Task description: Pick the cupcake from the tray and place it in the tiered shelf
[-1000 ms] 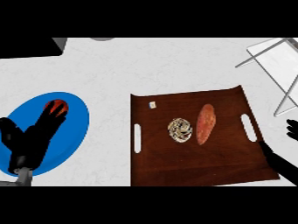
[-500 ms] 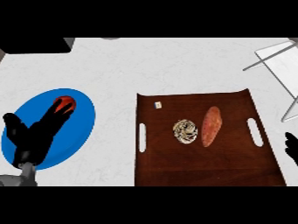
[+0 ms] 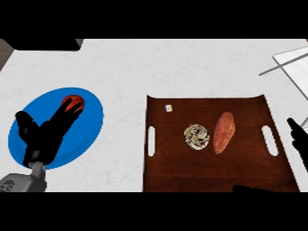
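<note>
Where the desk meets the left edge of the view, a strip of dark wood grain borders its white marbled top, and a dark block sits at the far left.

1. Blue plate: it lies on the left part of the desk, well apart from the tray. A small red round item rests on its far portion.
2. Left hand: it is positioned over the blue plate, with the grey forearm entering from the near left corner. The hand is open, with fingers straight and the thumb spread to the left. The fingertips overlap the red item; contact cannot be confirmed.
3. Tray: brown, rectangular, set at the centre of the desk, with a slot handle on each side.
   - A small white piece lies near the far left corner.
   - The cupcake stands in the middle of the tray, held by neither hand.
   - A sweet potato lies just to the right of the cupcake, long axis running near to far.
4. Right hand: located at the right edge, just outside the right handle of the tray. It is open, with fingers straight and pointing far, the thumb extending left over the near right corner of the tray. It holds nothing.
5. Tiered shelf: a light frame at the far right, partly cut by the edge of the view, well apart from the cupcake.
</note>
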Motion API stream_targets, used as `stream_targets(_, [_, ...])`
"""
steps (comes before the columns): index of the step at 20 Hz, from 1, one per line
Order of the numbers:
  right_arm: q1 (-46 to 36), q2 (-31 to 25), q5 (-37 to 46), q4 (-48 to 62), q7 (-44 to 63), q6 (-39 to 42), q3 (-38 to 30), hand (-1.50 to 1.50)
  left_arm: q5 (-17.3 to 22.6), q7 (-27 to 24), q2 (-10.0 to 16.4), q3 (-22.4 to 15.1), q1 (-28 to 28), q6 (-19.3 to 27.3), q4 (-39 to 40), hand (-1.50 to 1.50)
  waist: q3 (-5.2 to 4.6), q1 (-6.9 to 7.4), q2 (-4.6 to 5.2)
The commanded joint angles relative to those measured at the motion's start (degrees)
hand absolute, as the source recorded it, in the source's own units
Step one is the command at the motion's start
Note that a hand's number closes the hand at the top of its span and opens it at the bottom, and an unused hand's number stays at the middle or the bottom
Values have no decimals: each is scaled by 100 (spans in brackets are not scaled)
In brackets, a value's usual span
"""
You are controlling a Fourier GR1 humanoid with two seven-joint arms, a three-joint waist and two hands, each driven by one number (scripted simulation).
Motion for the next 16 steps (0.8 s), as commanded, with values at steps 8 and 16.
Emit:
stream_targets(8, [-2071,1159,1365,1639,2078,713,609,-150,-55,201,-4,62,29,-63,475,0,-39,28,50])
stream_targets(16, [-2433,1865,1771,2566,2336,1193,766,-150,-84,332,-4,91,59,-57,321,0,-30,-44,18])
